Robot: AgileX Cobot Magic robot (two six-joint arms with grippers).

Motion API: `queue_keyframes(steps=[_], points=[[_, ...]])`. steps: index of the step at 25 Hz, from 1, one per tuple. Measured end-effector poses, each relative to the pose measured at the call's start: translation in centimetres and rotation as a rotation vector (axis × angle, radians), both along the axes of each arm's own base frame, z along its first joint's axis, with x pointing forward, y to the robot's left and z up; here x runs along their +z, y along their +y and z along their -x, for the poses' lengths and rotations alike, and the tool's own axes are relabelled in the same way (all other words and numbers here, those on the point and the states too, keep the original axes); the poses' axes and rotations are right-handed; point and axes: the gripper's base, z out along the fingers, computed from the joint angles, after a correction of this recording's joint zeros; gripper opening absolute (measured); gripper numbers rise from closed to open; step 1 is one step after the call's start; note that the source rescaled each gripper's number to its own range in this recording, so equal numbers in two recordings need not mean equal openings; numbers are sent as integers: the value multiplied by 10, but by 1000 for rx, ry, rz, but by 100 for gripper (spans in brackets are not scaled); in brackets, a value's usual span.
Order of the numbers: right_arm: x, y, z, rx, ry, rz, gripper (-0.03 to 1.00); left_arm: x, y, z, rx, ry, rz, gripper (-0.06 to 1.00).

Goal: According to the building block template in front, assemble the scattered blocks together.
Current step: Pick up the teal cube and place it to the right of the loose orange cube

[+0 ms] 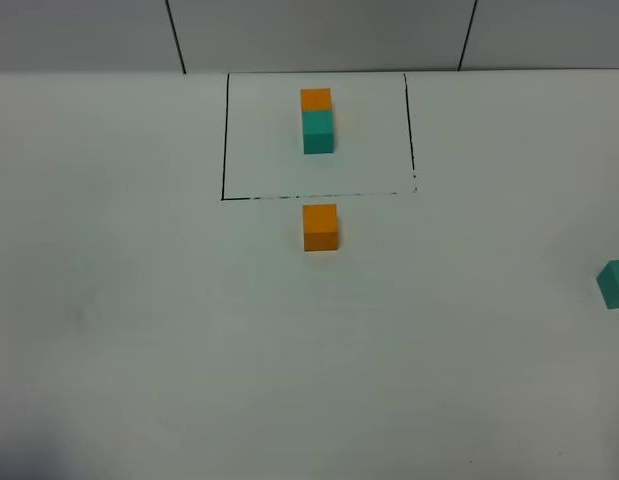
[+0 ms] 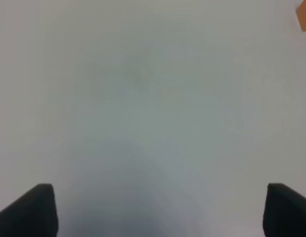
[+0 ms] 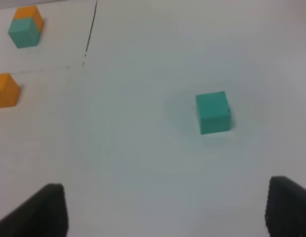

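Overhead, the teal cube [image 1: 616,283] is cut off; left pincer [image 2: 160,210] and right pincer [image 3: 167,210] gape.

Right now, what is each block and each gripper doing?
template pair: orange and teal joined, inside the black frame.
loose orange cube: alone, just outside the frame, not held.
loose teal cube: alone, off to the right, not held.
left gripper: open, empty.
right gripper: open, empty.
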Motion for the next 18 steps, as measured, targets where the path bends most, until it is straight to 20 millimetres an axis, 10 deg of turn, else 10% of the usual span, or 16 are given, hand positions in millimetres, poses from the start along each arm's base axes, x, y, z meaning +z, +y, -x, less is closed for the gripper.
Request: queue_keyframes(steps=[18], points=[[0,0,0,0,0,0,64,0,1,26,-7,-182,2,68]])
